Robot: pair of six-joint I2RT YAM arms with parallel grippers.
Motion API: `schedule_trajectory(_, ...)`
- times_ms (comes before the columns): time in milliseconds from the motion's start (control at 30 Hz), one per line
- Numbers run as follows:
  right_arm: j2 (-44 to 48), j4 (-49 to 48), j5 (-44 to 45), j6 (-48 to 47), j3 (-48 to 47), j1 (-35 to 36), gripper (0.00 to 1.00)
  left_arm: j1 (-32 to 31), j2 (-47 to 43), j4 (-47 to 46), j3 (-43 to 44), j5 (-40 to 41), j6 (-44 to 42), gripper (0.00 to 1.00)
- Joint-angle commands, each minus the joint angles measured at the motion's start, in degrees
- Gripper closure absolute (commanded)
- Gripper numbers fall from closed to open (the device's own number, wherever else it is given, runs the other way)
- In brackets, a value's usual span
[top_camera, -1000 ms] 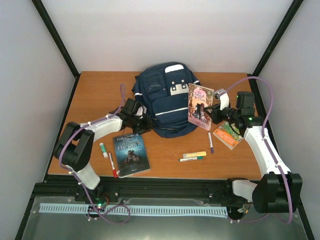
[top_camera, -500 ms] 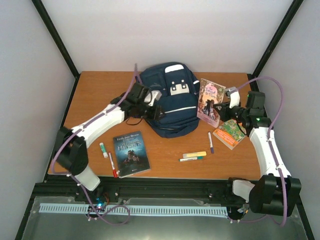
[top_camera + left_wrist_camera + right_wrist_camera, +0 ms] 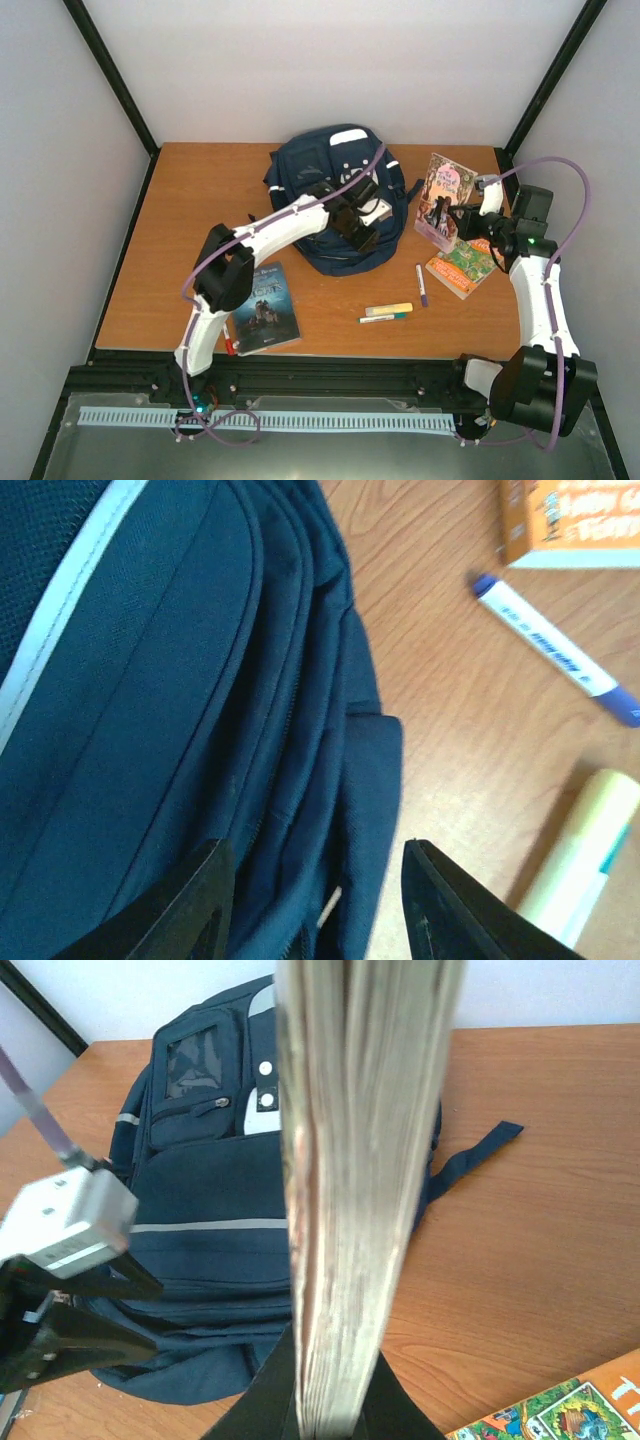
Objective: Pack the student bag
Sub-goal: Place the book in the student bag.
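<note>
The student bag (image 3: 318,185) is a navy backpack with white stripes, lying at the middle back of the table. My left gripper (image 3: 362,226) reaches across it and hovers open over its near right edge. In the left wrist view the bag's seams and zipper (image 3: 290,780) run between the spread fingers (image 3: 190,900), which do not pinch the fabric. To the right of the bag, my right gripper (image 3: 462,222) is shut on a pink book (image 3: 444,198) and holds it upright. The book's page edge (image 3: 350,1160) fills the right wrist view, with the bag (image 3: 200,1190) behind it.
An orange picture book (image 3: 462,268) lies under the right arm. A purple pen (image 3: 421,283), a yellow highlighter (image 3: 388,309) and a green marker (image 3: 385,318) lie in front of the bag. A dark book (image 3: 264,308) lies at the front left, beside a red marker (image 3: 228,346).
My left arm has swung from the bag's left side across to its near right edge, and its jaws have widened. My right gripper has carried the pink book further right.
</note>
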State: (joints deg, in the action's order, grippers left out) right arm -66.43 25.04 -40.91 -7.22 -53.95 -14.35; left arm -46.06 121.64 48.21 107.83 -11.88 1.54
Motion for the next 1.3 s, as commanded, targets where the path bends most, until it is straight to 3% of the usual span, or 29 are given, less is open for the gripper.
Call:
schedule_trajectory(0, 1.22, -0.63, -1.11, 0.7, -1.24, -0.99, 0.97, -0.93, 5.55, 6.78, 7.18, 7.96, -3.91, 0.52)
schedule_trajectory(367, -0.45, -0.23, -1.6, -0.07, -1.53, -0.94, 0.97, -1.21, 8.96, 6.98, 7.78, 7.9, -5.96, 0.56)
schedule_trajectory(567, -0.36, -0.38, -1.61, 0.09, -1.42, -0.95, 0.97, -2.27, 7.75, 5.39, 5.61, 3.29, -8.29, 0.53)
schedule_trajectory(767, -0.69, -0.34, -1.89, 0.19, -1.37, -0.99, 0.97, -2.41, 9.66, 5.55, 6.11, 6.49, -7.22, 0.63)
schedule_trajectory(1000, -0.6, -0.95, -2.68, 1.32, -0.95, -0.95, 0.97, -2.45, 6.08, 2.82, 5.88, 8.07, -5.7, 0.98)
schedule_trajectory(1167, -1.63, 1.6, -5.47, 5.98, -4.78, -0.99, 0.97, -2.45, -0.99, -1.51, 5.72, 12.0, -5.23, 0.99)
schedule_trajectory(1267, -3.99, 8.17, -8.74, 6.95, -9.18, -0.94, 0.97, -2.45, -5.56, -4.21, 5.66, 16.02, -5.37, 0.99)
